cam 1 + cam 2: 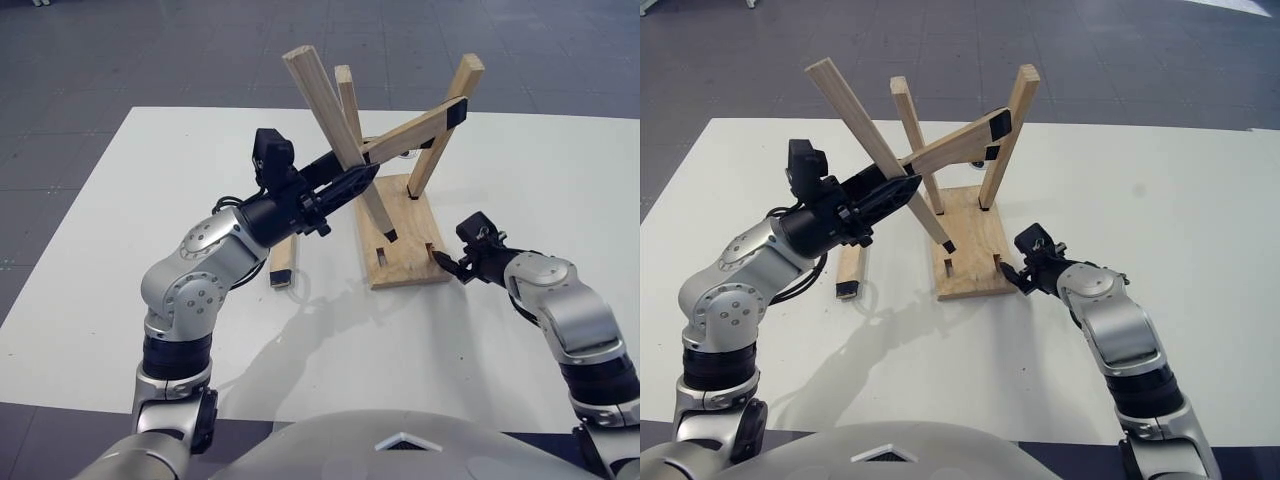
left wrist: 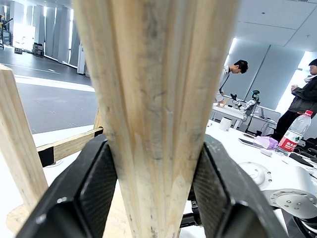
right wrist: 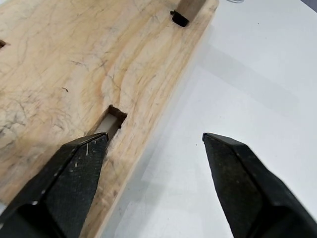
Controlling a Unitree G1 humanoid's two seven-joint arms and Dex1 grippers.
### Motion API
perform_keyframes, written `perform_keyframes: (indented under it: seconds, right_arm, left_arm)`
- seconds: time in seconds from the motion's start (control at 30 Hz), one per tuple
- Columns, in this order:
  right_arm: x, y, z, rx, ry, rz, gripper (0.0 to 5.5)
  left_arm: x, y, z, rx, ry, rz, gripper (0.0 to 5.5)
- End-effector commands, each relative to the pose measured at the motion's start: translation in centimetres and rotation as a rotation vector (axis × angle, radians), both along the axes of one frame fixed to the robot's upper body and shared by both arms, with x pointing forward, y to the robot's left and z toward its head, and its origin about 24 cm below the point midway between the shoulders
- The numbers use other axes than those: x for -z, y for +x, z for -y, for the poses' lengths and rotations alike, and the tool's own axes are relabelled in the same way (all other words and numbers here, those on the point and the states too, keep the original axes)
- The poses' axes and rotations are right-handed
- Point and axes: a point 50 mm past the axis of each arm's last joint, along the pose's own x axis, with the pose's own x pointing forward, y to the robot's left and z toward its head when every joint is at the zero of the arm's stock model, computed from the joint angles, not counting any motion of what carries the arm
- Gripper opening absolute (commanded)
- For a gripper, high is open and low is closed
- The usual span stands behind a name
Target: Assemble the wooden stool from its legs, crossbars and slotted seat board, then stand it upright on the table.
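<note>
Left arm (image 1: 195, 275) and right arm (image 1: 560, 305) in rounded silver shells, ringed screws (image 1: 190, 297), black cables (image 1: 226, 204), black woven-textured fingers (image 2: 91, 191).

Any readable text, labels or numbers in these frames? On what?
No readable text.
Clear plastic bottle with red label: print too small and blurred to read.
Pale wooden slotted seat board, pale wooden leg in the left hand, white table: no print visible.

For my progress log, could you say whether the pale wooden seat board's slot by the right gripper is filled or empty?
Empty: nothing sits in the rectangular slot beside the open right gripper.
</note>
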Motion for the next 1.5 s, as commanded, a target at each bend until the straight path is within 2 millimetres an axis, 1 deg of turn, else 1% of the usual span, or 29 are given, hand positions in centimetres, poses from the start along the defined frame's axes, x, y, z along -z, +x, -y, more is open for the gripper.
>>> perform_keyframes:
  seconds: [0.03, 0.1, 0.13, 0.23, 0.33, 0.4, 0.43, 0.57, 0.73, 0.8, 0.87, 1.0, 1.1, 1.23, 1.33, 1.43, 1.5]
  right_arm:
    - [3.2, -0.5, 0.1, 0.037, -0.043, -0.126, 3.53]
    - [3.4, -0.3, -0.2, -0.002, -0.053, -0.140, 3.53]
    - [3.4, -0.6, -0.1, -0.071, -0.068, -0.169, 3.53]
    - [2.9, -1.4, 1.0, -0.227, -0.110, -0.224, 3.53]
    - [2.4, -1.3, 2.6, -0.285, -0.144, -0.238, 3.53]
    - [2.3, -1.0, 3.4, -0.299, -0.170, -0.229, 3.53]
    - [2.2, -0.8, 3.4, -0.297, -0.170, -0.219, 3.53]
    - [2.1, -0.3, 2.8, -0.298, -0.150, -0.192, 3.53]
    - [2.3, -0.5, 2.6, -0.292, -0.142, -0.187, 3.53]
    - [2.2, -0.6, 2.6, -0.288, -0.140, -0.186, 3.53]
    - [2.1, -0.6, 2.6, -0.291, -0.139, -0.182, 3.53]
    - [1.8, -0.5, 2.6, -0.295, -0.136, -0.174, 3.53]
    - [1.7, -0.5, 2.6, -0.301, -0.135, -0.177, 3.53]
    - [1.7, -0.7, 2.5, -0.304, -0.132, -0.181, 3.53]
    - [1.6, -0.7, 2.4, -0.308, -0.130, -0.181, 3.53]
    - [1.6, -0.6, 2.4, -0.305, -0.129, -0.177, 3.53]
    - [1.6, -0.6, 2.3, -0.305, -0.129, -0.177, 3.53]
  left_arm:
    - [-0.1, 0.0, 0.1, -0.016, 0.011, 0.008, 2.08]
    - [-0.1, 0.0, 0.1, -0.019, 0.012, 0.008, 2.08]
    - [-0.2, 0.0, 0.0, -0.022, 0.014, 0.009, 2.08]
    - [-0.2, 0.0, -0.5, -0.030, 0.022, 0.012, 2.08]
    - [-0.1, -0.2, -0.9, -0.026, 0.040, 0.010, 2.08]
    - [0.1, -0.3, -1.2, -0.023, 0.067, 0.013, 2.08]
    - [0.3, -0.4, -1.2, -0.019, 0.077, 0.014, 2.08]
    - [1.1, -1.2, -0.3, 0.003, 0.073, 0.010, 2.08]
    - [3.2, -2.5, 1.3, 0.061, 0.035, -0.036, 2.08]
    - [4.6, -2.8, 1.6, 0.109, 0.050, -0.063, 2.08]
    - [6.2, -2.7, 1.5, 0.140, 0.071, -0.089, 2.08]
    - [7.8, -1.9, 0.7, 0.125, 0.092, -0.084, 2.08]
    - [8.5, -1.2, 0.2, 0.064, 0.097, -0.003, 2.08]
    - [9.5, -1.0, 0.2, 0.039, 0.083, 0.013, 2.08]
    - [9.7, -0.9, 0.2, 0.038, 0.071, 0.018, 2.08]
    - [9.6, -1.3, 0.8, 0.081, 0.053, -0.001, 2.08]
    - [9.9, -2.1, 1.2, 0.135, 0.056, -0.020, 2.08]
